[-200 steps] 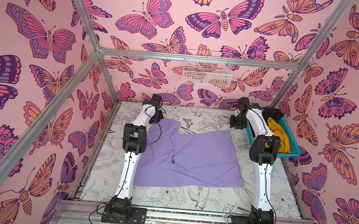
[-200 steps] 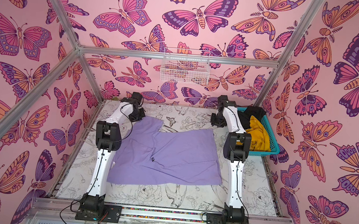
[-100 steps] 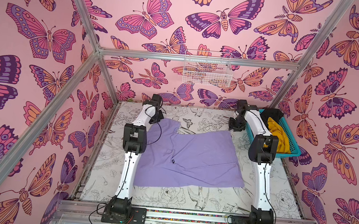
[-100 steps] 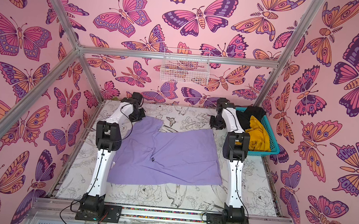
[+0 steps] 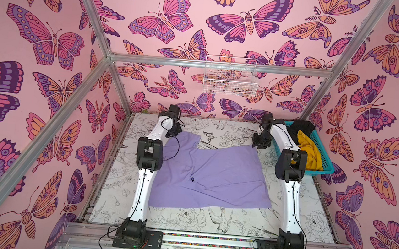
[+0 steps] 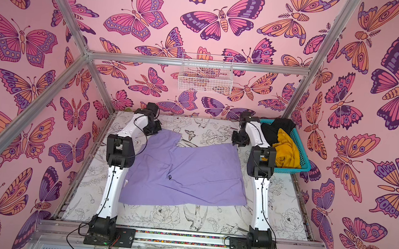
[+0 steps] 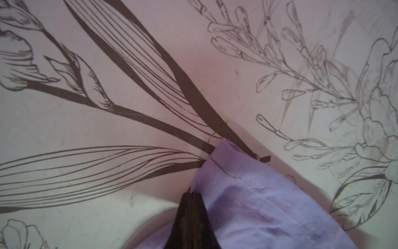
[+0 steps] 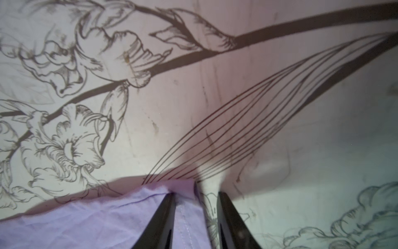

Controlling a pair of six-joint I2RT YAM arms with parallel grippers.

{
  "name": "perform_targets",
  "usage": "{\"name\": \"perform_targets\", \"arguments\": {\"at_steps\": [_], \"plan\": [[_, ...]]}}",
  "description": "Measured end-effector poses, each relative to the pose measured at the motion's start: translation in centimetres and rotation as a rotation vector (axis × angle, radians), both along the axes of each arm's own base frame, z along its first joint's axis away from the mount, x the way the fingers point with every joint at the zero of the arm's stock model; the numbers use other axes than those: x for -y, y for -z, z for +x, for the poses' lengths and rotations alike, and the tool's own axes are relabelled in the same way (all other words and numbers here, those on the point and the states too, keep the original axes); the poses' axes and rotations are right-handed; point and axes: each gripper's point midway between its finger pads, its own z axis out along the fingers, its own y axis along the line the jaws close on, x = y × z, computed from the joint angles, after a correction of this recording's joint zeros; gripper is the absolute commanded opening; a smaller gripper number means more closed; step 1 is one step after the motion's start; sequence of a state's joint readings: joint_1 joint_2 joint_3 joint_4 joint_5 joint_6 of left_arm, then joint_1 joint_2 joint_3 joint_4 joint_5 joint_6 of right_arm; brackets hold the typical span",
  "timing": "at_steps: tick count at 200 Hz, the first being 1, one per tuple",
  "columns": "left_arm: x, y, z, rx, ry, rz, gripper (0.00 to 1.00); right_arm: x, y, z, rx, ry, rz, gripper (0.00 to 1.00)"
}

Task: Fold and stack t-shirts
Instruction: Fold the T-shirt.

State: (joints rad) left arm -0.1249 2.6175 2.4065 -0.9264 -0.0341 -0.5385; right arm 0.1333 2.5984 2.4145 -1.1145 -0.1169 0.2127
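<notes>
Butterfly-papered walls enclose your flower-printed counter (image 5: 221, 222). The lavender t-shirt (image 5: 213, 176) lies spread across its middle, leaving bare strips along the near and far edges. A teal basket (image 5: 324, 164) at the far right corner holds the mustard-yellow t-shirt (image 5: 308, 148) and black t-shirt (image 5: 300, 126). Your left fingers (image 7: 190, 215) pinch the lavender hem; your right fingers (image 8: 163, 220) stand apart, astride its corner.

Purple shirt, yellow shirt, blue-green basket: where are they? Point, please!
purple shirt (image 5: 213, 176): a top view, middle of the spread cloth.
yellow shirt (image 5: 312, 151): a top view, bunched folds inside the basket.
basket (image 5: 319, 145): a top view, its right lattice wall.
</notes>
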Motion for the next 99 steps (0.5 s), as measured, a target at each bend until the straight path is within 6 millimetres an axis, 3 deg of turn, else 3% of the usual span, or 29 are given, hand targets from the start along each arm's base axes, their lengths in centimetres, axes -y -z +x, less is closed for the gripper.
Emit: {"name": "perform_targets", "arguments": {"at_steps": [32,68,99], "plan": [[0.00,-0.04,0.00,0.002,0.000,0.000,0.00,-0.07,0.04,0.06,0.002,-0.001,0.004,0.26],[0.00,-0.02,-0.01,0.001,0.000,0.000,0.00,-0.30,0.08,0.07,0.002,-0.005,0.007,0.02],[-0.01,-0.01,-0.01,0.002,0.001,0.001,0.00,-0.40,0.01,0.15,0.006,-0.009,0.005,0.00]]}}
